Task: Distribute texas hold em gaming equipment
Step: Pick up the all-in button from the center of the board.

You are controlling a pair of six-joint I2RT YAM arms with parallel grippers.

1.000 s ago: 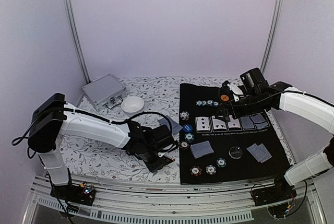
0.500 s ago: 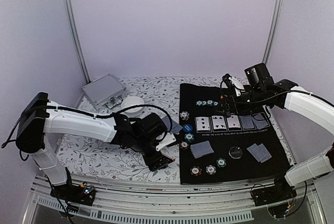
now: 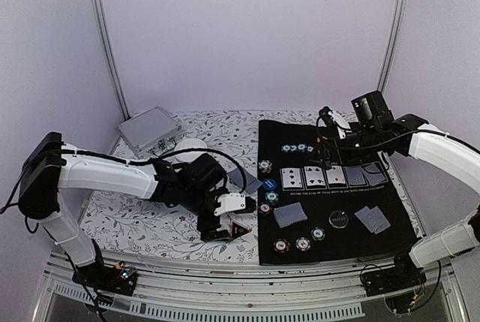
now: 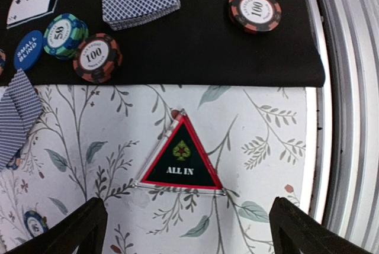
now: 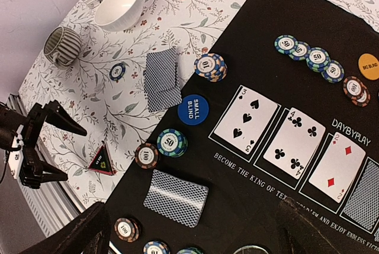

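Observation:
A black and red "ALL IN" triangle [image 4: 180, 162] lies flat on the floral cloth just off the black mat [image 4: 195, 58]. My left gripper [image 4: 185, 237] stands open behind it with nothing between its fingers [image 4: 83, 230]. In the top view the triangle [image 3: 241, 229] sits to the right of the left gripper [image 3: 216, 229]. My right gripper [image 5: 198, 236] hangs open above the mat. Below it are a card stack [image 5: 176, 197], a green 50 chip [image 5: 171, 142], a 100 chip [image 5: 145, 155], the blue small-blind button [image 5: 193, 109] and face-up cards [image 5: 246, 118]. A black disc [image 3: 339, 219] lies on the mat.
A white bowl [image 5: 119, 6], a striped mug [image 5: 62, 45] and a silver case [image 3: 148, 130] stand at the back left. Two face-down cards [image 5: 163, 77] and a lone chip [image 5: 118, 71] lie on the cloth. The metal table rail [image 4: 349, 88] runs close beside the triangle.
The left gripper opened and let go of the triangle, which now lies on the cloth, and the gripper rose slightly. The right arm lifted slightly, then held still.

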